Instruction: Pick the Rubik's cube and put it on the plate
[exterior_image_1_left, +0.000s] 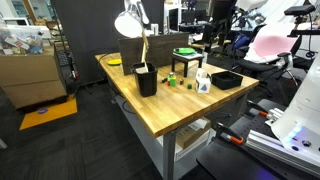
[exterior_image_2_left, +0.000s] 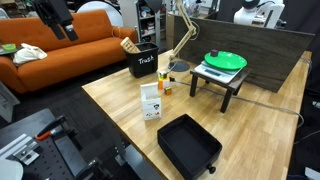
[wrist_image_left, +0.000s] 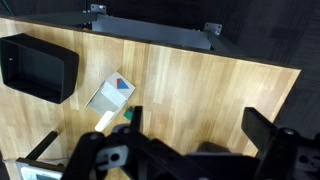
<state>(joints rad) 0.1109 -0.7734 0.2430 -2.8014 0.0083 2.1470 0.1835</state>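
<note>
Jaws of your end effector (wrist_image_left: 190, 140) stand wide apart at the bottom of the wrist view, with only the wooden table (wrist_image_left: 200, 80) showing between them and nothing gripped. You cannot pick out the Rubik's cube with any certainty from the wrist view. In both exterior views it is a small, blurred, multicoloured block (exterior_image_2_left: 164, 86) (exterior_image_1_left: 172, 77) sitting on the table between the black trash bin (exterior_image_2_left: 143, 62) and the white carton (exterior_image_2_left: 151, 102), close beside the carton and well clear of your open jaws. The wrist view shows that same carton (wrist_image_left: 110, 95) from above, just ahead of your left-hand finger. The green plate (exterior_image_2_left: 225, 60) lies flat on top of a small black stand (exterior_image_2_left: 225, 85), raised above the table surface, and its green face holds a small black object; in an exterior view it sits beyond the cube (exterior_image_1_left: 185, 52). The black tray (exterior_image_2_left: 188, 145) rests on the table apart from the stand, near the edge, and shows only its own dark floor; you see it too at the upper left of the wrist view (wrist_image_left: 40, 68). A tan, wooden-looking item sticks up out of the trash bin.
</note>
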